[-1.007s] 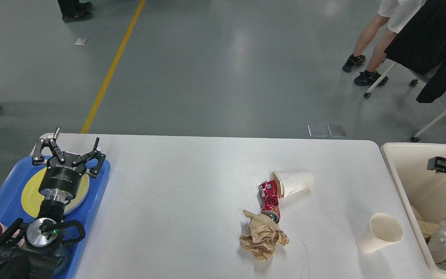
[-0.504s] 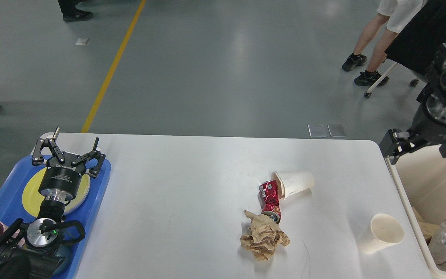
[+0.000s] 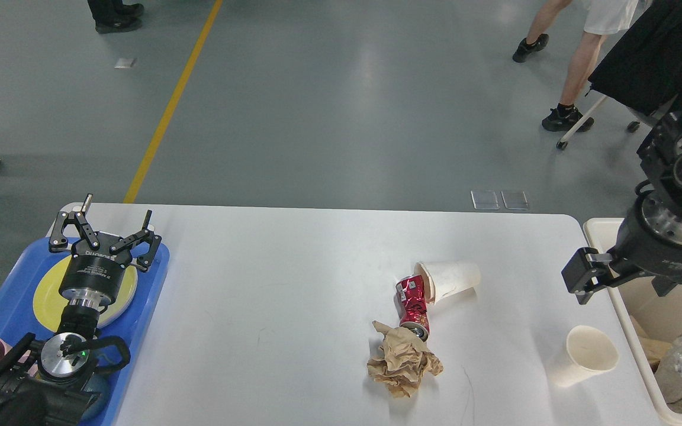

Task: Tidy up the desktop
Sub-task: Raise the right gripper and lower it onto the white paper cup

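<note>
A wide white desktop [image 3: 293, 278] fills the lower frame. At lower left, the left gripper [image 3: 104, 234] hangs wide open and empty over a blue tray [image 3: 3, 296] at the desktop's left end. At right, the right gripper [image 3: 581, 275] hovers over the desktop's right edge; it is wide open.

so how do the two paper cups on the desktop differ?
The far cup lies on its side, mouth facing left, touching the crushed red can. The near cup sits alone near the desktop's right edge, upright with its mouth facing up, beside the cream bin. Both are plain white paper and look about the same size.
</note>
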Robot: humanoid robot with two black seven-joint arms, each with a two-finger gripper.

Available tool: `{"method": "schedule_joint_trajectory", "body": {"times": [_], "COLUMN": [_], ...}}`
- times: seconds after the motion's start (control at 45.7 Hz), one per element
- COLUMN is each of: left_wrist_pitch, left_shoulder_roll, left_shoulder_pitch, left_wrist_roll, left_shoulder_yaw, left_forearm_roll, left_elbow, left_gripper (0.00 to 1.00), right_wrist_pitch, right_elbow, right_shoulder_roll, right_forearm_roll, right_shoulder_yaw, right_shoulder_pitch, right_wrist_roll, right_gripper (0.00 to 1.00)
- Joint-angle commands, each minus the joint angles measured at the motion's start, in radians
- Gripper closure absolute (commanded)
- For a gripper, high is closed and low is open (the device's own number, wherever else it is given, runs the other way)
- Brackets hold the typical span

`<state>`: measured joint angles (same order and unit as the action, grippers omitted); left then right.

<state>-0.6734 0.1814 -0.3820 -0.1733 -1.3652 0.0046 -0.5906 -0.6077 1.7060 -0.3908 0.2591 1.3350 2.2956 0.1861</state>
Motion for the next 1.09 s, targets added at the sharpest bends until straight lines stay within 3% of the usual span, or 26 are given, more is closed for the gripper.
{"method": "schedule_joint_trajectory", "body": {"times": [0.0, 0.306, 0.569, 0.854, 1.073], "left_wrist_pitch": [0.0, -0.002, -0.002, -0.002, -0.002], "left_shoulder_roll": [0.0, 0.0, 0.0, 0.0, 0.0], "left_shoulder_pitch": [0.0, 0.0, 0.0, 0.0, 0.0], "left_wrist_roll": [0.0, 0.0, 0.0, 0.0, 0.0], "left_shoulder_yaw": [0.0, 0.0, 0.0, 0.0, 0.0], "left_forearm_roll": [0.0, 0.0, 0.0, 0.0, 0.0], "left_elbow": [-0.002, -0.002, 0.0, -0.002, -0.002], "left_gripper": [0.03, 0.03, 0.03, 0.03, 0.03], "right_wrist_pitch": [0.043, 0.209, 0.223, 0.356, 0.379], "right_elbow": [-0.006, -0.057, -0.14, -0.285, -0.38], "right_shoulder_roll": [-0.014, -0.14, -0.135, -0.039, 0.035], "right_forearm_roll": [0.003, 0.014, 0.015, 0.012, 0.002], "right_shoulder_yaw": [-0.004, -0.023, -0.155, -0.217, -0.237], "right_shoulder_pitch": [-0.059, -0.266, -0.435, -0.669, -0.789], "right_wrist_roll": [0.0, 0.003, 0.007, 0.009, 0.009], "right_gripper": [0.02, 0.0, 0.0, 0.0, 0.02]}}
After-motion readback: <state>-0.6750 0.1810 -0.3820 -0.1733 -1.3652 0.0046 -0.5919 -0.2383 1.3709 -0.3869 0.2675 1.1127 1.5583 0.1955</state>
